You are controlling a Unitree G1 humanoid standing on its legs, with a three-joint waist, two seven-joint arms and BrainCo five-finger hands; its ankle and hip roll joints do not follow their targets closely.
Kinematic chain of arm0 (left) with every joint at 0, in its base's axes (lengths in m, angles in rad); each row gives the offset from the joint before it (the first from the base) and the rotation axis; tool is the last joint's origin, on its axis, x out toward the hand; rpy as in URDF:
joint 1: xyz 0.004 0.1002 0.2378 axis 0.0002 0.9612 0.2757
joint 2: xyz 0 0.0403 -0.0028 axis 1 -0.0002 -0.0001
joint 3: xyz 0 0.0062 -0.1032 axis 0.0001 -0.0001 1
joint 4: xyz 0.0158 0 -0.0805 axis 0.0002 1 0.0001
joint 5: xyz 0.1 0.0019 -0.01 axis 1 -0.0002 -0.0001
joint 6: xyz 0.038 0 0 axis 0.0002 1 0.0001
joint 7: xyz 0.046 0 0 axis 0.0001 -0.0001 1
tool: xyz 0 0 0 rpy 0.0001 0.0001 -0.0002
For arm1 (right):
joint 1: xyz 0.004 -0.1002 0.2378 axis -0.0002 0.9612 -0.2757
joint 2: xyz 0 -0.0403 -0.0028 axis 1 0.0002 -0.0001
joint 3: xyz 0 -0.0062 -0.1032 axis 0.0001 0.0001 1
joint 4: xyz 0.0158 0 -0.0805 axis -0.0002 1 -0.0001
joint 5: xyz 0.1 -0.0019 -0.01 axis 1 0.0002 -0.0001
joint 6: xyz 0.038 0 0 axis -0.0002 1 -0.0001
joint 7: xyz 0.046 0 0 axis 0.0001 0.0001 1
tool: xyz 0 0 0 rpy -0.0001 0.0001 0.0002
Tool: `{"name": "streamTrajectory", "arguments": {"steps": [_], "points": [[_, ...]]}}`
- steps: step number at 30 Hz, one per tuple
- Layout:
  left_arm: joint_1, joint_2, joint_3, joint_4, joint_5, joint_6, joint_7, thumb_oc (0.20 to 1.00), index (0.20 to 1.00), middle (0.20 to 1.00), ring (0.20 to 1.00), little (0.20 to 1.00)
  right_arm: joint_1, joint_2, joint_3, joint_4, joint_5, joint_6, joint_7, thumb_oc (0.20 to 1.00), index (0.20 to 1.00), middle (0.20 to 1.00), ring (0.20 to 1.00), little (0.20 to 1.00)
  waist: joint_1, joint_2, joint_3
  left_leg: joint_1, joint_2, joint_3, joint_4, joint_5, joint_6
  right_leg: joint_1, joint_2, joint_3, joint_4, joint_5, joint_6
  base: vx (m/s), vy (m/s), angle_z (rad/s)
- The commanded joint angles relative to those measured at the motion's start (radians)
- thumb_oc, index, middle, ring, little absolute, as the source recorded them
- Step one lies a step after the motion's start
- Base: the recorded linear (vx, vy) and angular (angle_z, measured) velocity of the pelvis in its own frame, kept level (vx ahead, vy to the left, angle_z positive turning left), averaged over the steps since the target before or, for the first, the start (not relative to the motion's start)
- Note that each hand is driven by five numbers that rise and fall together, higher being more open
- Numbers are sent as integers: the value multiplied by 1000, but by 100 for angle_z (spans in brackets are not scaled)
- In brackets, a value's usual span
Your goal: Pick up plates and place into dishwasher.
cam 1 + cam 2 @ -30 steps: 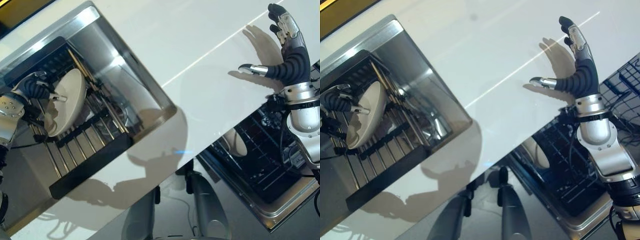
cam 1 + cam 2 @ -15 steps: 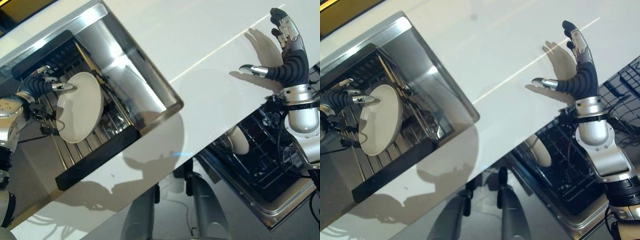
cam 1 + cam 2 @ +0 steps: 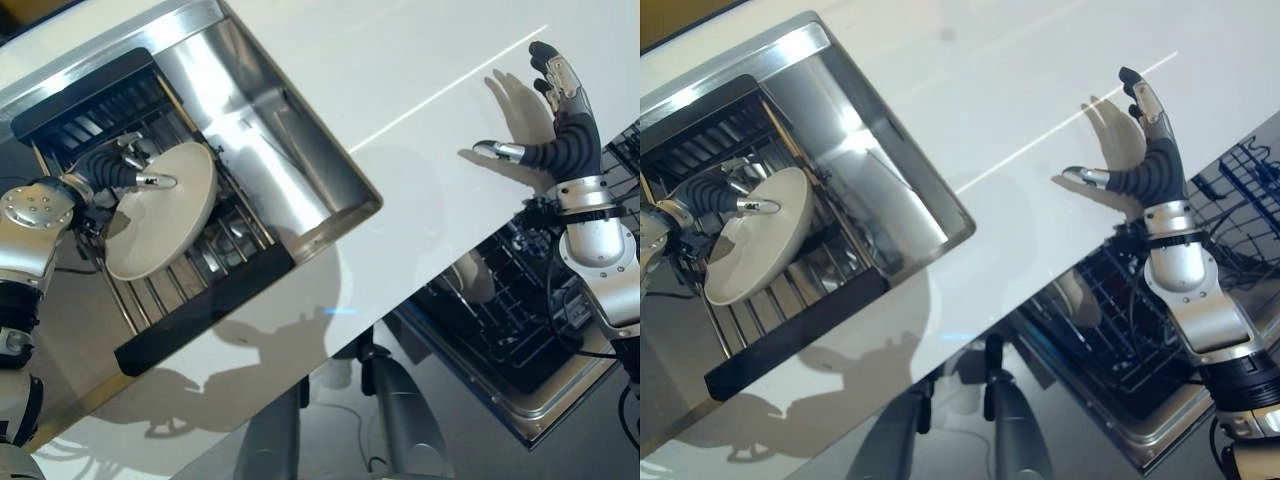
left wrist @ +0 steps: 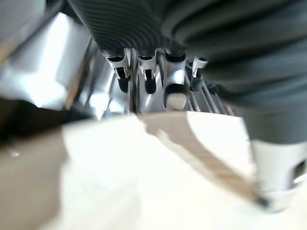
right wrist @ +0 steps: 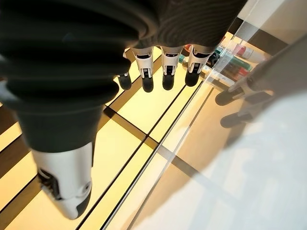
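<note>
A cream plate [image 3: 160, 210] rests tilted in the dark dish rack [image 3: 200, 300] in the steel sink [image 3: 300, 150]. My left hand [image 3: 115, 170] is open at its upper rim, thumb on the face and fingers behind. Close up, the plate [image 4: 144, 177] shows under the thumb in the left wrist view. My right hand [image 3: 560, 130] hovers open over the white counter [image 3: 400, 60], fingers spread. Below the counter's edge, the open dishwasher [image 3: 520, 340] holds another plate [image 3: 475, 280] standing in its dark lower rack.
The sink's steel wall [image 3: 260, 120] rises right beside the tilted plate. A blue wire rack [image 3: 1250, 180] shows at the far right. The counter's front edge runs diagonally between sink and dishwasher.
My left hand tipped the plate from nearly upright to a flatter tilt, moving it rightward. The view has also shifted. The right hand stays open.
</note>
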Motion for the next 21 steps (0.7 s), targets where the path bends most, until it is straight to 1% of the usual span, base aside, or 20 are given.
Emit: {"name": "streamTrajectory", "arguments": {"steps": [1,4,6,9,10,11,12,15,17,21], "points": [[108,-114,-230,-2,162,23,-118,1000,1000,1000,1000,1000,5,36,157,35,-9,39,9,1000,1000,1000,1000,1000,1,-22,114,-2,-41,36,22,-57,68,48,11,-14,-15,-18,39,0,0,0],[105,-117,-245,-10,176,26,-129,1000,1000,1000,1000,1000,5,39,160,43,-14,31,-3,1000,1000,1000,1000,1000,1,-24,114,-2,-41,37,18,-59,69,48,12,-17,-19,-17,39,0,0,0],[99,-117,-255,-7,160,33,-146,1000,1000,1000,1000,1000,3,41,163,45,-12,31,-8,1000,1000,1000,1000,1000,-1,-24,114,-1,-42,38,19,-60,70,48,12,-16,-18,-18,39,0,0,0],[100,-125,-254,-11,106,41,-194,1000,1000,1000,1000,1000,3,42,163,38,-13,40,-6,1000,1000,1000,1000,1000,-2,-22,114,7,-42,39,16,-61,69,53,12,-16,-19,-18,40,0,0,0],[95,-131,-256,-20,42,42,-241,1000,1000,1000,1000,1000,2,46,165,31,-15,52,-9,1000,1000,1000,1000,1000,-3,-20,114,10,-43,40,16,-62,70,56,11,-15,-19,-20,40,0,0,0],[95,-134,-252,-28,-7,33,-275,821,821,821,821,821,4,46,163,27,-16,54,-10,1000,1000,1000,1000,1000,-3,-18,114,11,-44,41,17,-63,69,56,10,-16,-18,-20,40,0,0,0],[101,-141,-246,-45,-79,30,-307,200,200,200,200,200,8,46,162,23,-21,55,-10,1000,1000,1000,1000,1000,-3,-15,114,11,-45,41,19,-63,69,56,9,-16,-18,-20,40,0,0,0],[110,-155,-238,-93,-166,28,-368,200,200,200,200,200,17,49,155,26,-31,52,-6,1000,1000,1000,1000,1000,-4,-4,114,21,-48,42,17,-65,70,61,9,-15,-15,-22,40,0,0,0],[107,-165,-238,-117,-219,45,-380,200,200,200,200,200,15,52,156,32,-37,49,-2,1000,1000,1000,1000,1000,-7,3,114,29,-50,42,17,-66,71,66,9,-11,-14,-24,39,0,0,0],[107,-172,-236,-139,-246,69,-373,200,200,200,200,200,23,57,152,37,-43,40,6,1000,1000,1000,1000,1000,-8,10,114,42,-52,41,17,-68,71,79,8,-9,-15,-27,40,0,0,0]]}}
